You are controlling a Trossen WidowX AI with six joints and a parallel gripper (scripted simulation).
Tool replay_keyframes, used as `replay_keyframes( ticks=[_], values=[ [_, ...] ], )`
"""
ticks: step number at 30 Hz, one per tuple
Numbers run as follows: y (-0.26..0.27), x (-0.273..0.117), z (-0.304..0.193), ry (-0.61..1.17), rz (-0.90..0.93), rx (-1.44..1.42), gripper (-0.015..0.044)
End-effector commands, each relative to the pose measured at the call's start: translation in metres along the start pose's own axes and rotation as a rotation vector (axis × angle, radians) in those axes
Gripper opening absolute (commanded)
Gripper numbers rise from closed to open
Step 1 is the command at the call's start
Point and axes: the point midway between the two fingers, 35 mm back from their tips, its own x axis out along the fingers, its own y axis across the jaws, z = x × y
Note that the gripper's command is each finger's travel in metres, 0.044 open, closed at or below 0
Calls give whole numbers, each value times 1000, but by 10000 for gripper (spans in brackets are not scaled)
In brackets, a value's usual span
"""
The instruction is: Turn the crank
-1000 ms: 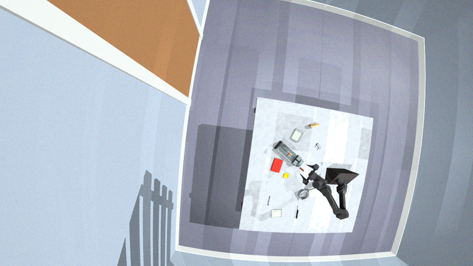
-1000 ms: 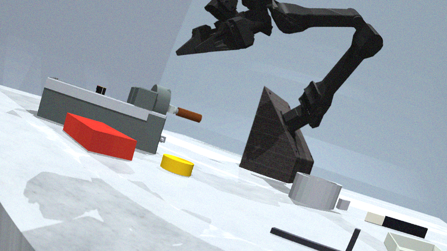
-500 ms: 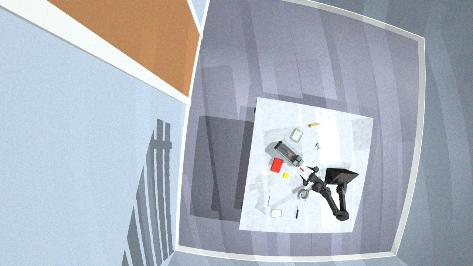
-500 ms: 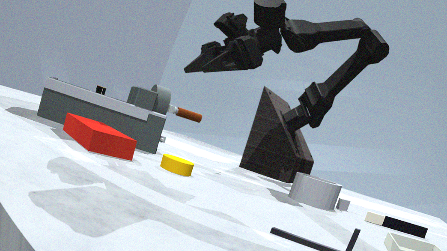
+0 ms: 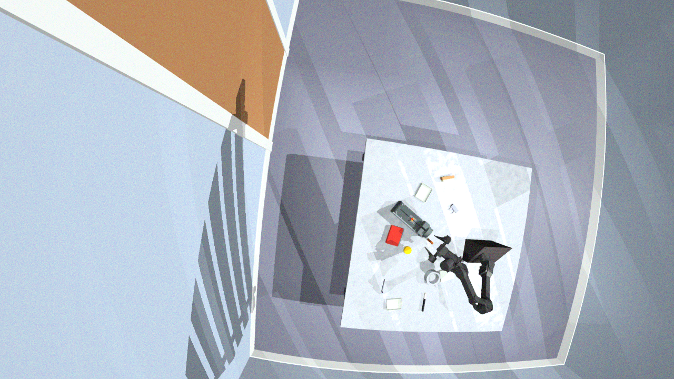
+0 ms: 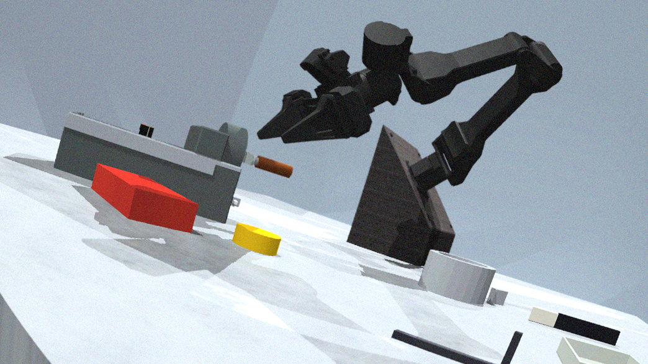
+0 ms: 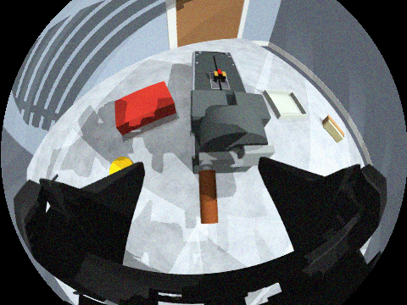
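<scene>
From my remote seat I see the claw (image 5: 430, 242) (image 6: 271, 137) (image 7: 203, 165) with its fingers wide apart and nothing between them; its tips hang above the orange-brown handle (image 5: 429, 240) (image 6: 273, 166) (image 7: 209, 199), apart from it in the exterior view; my wrist view shows the handle in line with the gap, pointing toward the near side. The crank sits at the near end of the grey machine (image 5: 402, 214) (image 6: 150, 159) (image 7: 231, 110) in that view; farther along the top, the red pointer (image 5: 412, 218) (image 7: 220, 71) stands by the two brass marks, left (image 7: 215, 76) and right (image 7: 223, 76); it looks slightly to their far side, though at this angle I cannot tell how level they are. Left of the machine I have the red block (image 5: 395, 235) (image 6: 160, 207) (image 7: 144, 106), with the yellow disc (image 5: 407, 250) (image 6: 256, 240) (image 7: 120, 165) nearer me and partly behind the left finger; on the right lie a pale tray (image 5: 423, 192) (image 7: 286, 103) and, farther right, an orange-and-cream block (image 5: 447, 178) (image 7: 333, 128); the exterior view puts the grey cup (image 5: 426, 277) (image 6: 456, 278) right of the disc, and the black bracket (image 5: 383, 286) (image 6: 446, 355) at the near right.
</scene>
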Motion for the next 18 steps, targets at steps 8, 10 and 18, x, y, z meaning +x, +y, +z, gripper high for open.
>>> replay_keyframes(
  ticks=[8, 10, 18],
  values=[
    [-5, 14, -16, 11, -13, 11, 440],
    [-5, 17, -19, 11, -13, 11, 440],
    [-5, 26, -28, 12, -13, 11, 440]
  ],
)
